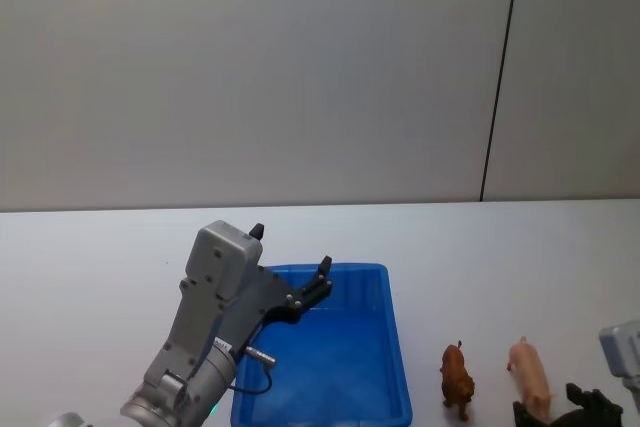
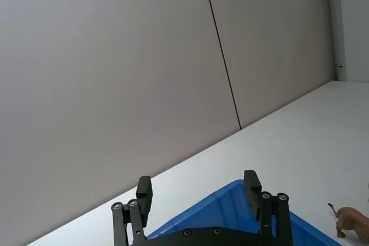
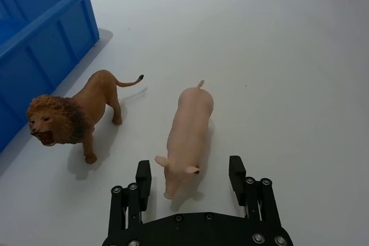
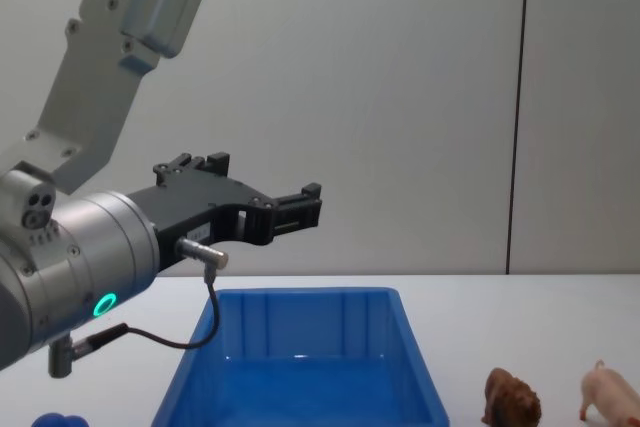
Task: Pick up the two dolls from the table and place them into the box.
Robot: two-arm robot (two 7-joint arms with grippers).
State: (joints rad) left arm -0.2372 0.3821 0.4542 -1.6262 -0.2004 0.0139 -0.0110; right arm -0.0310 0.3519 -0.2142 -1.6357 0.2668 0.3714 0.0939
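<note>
Two dolls stand on the white table (image 1: 520, 257) right of the box: a brown lion (image 1: 457, 379) (image 3: 75, 116) (image 4: 512, 399) and a pale pink pig (image 1: 530, 375) (image 3: 189, 131) (image 4: 612, 392). My right gripper (image 3: 189, 166) (image 1: 555, 407) is open, low at the pig's head end, with one finger on each side of the head and not touching it. The blue box (image 1: 398, 347) (image 4: 310, 347) (image 3: 40, 33) is empty. Held high over the box's left part, my left gripper (image 1: 291, 247) (image 4: 265, 182) (image 2: 197, 184) is open and holds nothing.
A small blue rounded object (image 4: 55, 419) lies on the table left of the box. The lion stands close to the box's right wall, with the pig a little further right. A grey wall with a dark vertical seam (image 1: 500, 77) stands behind the table.
</note>
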